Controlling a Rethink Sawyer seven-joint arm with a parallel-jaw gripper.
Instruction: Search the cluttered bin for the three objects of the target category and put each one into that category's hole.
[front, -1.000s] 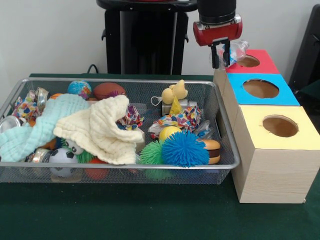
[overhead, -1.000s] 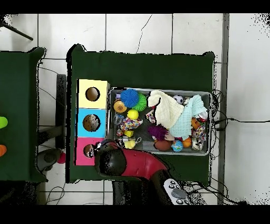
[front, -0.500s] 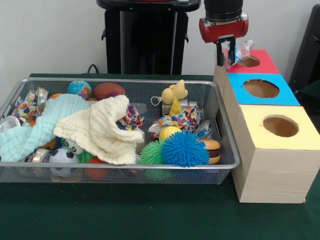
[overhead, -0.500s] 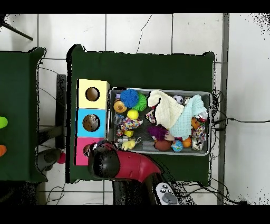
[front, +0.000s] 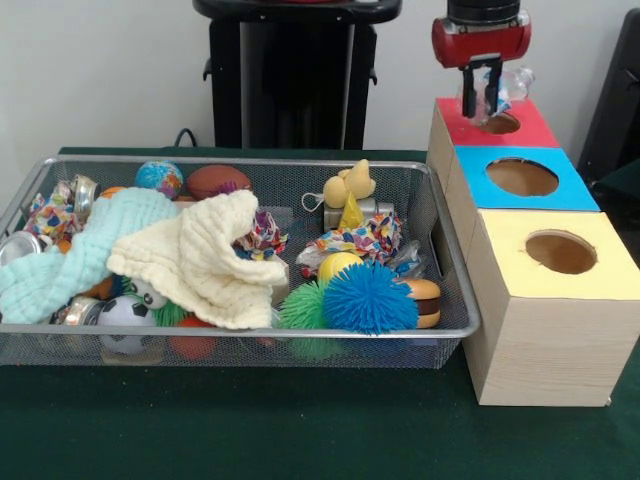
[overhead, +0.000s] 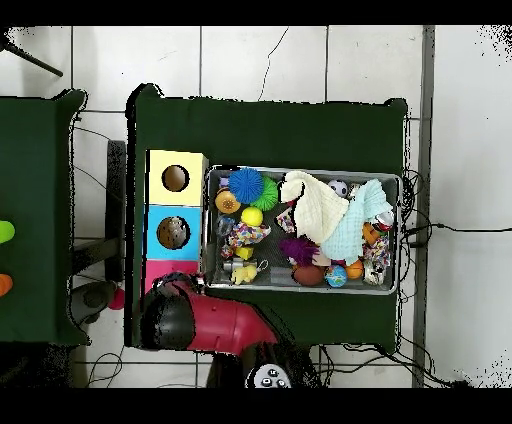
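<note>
My gripper (front: 481, 108) hangs at the top right of the front view, shut on a wrinkly see-through plastic bottle (front: 511, 82). The bottle sticks out to the right of the fingers, just above the hole (front: 499, 124) in the red-topped box (front: 530, 130). In the overhead view my arm (overhead: 195, 318) covers the gripper, the bottle and most of the red box (overhead: 172, 268). The wire-mesh bin (front: 250, 161) fills the left and middle of the table; it also shows in the overhead view (overhead: 300, 171). I see no other bottle clearly among the clutter.
The blue-topped box (front: 560, 195) and yellow-topped box (front: 600, 275) stand in a row in front of the red one. The bin holds a cream cloth (front: 205, 255), a mint cloth (front: 60, 265), blue (front: 370, 297) and green (front: 302, 306) spiky balls, cans (front: 20, 246) and a yellow plush (front: 350, 185).
My gripper has moved right and slightly up with the bottle, from the red box's left edge to above its hole. The bin's contents have not moved.
</note>
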